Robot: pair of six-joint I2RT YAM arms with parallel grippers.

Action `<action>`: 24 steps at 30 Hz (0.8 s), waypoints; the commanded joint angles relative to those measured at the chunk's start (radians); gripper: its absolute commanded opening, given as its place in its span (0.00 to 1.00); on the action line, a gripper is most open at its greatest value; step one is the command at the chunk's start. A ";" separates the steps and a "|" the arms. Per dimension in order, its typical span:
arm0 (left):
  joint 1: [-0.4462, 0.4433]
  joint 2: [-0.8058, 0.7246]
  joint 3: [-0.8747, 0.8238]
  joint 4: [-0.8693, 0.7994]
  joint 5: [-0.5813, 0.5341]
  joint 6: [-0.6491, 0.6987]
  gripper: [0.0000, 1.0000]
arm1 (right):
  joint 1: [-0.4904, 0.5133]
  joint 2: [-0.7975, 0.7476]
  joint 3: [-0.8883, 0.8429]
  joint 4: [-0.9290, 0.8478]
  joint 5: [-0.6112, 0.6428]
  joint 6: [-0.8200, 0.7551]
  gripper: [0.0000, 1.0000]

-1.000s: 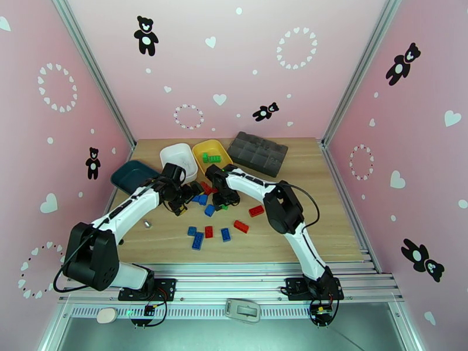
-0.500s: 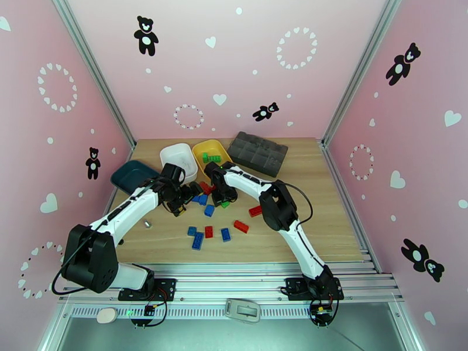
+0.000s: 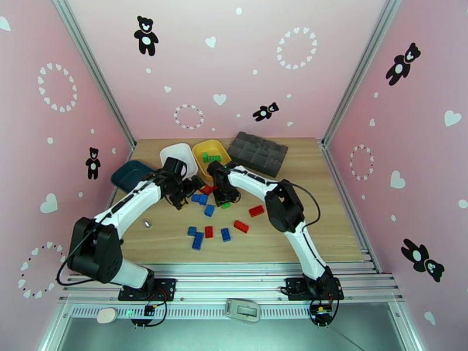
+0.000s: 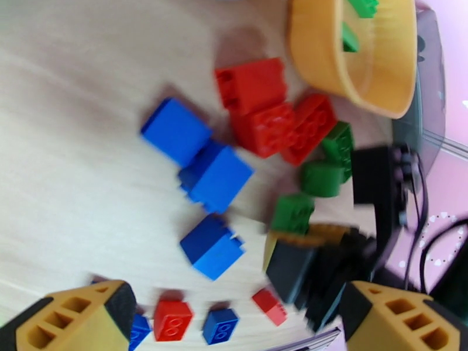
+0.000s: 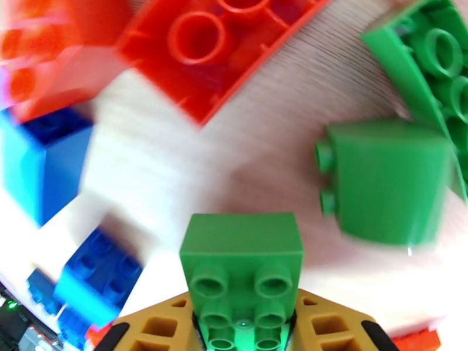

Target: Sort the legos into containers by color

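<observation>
Yellow-fingered right end effector has just clenched on a green brick, low over the middle of the desk. Meanwhile the left end effector hangs spread wide, grasping nothing, above blue bricks. With the pick secured, the likely next move is a short carry to the yellow tray on the far side, which already holds greens.

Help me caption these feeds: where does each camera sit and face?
Top external: above, behind the bases, looking down at the table; both arms show.
Left wrist: on the left gripper, facing loose legos; its open fingers show.
Right wrist: on the right gripper, close over the table, shut on a green lego.
Shared: top and left wrist both show the yellow tray.
</observation>
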 commanded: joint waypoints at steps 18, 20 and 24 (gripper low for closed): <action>0.120 0.352 0.373 0.370 0.279 -0.289 0.98 | -0.222 0.176 0.392 0.249 -0.363 0.390 0.38; 0.122 0.366 0.384 0.380 0.279 -0.307 0.98 | -0.231 0.216 0.446 0.266 -0.375 0.421 0.46; 0.123 0.376 0.405 0.364 0.276 -0.303 0.98 | -0.243 0.270 0.522 0.292 -0.399 0.452 0.59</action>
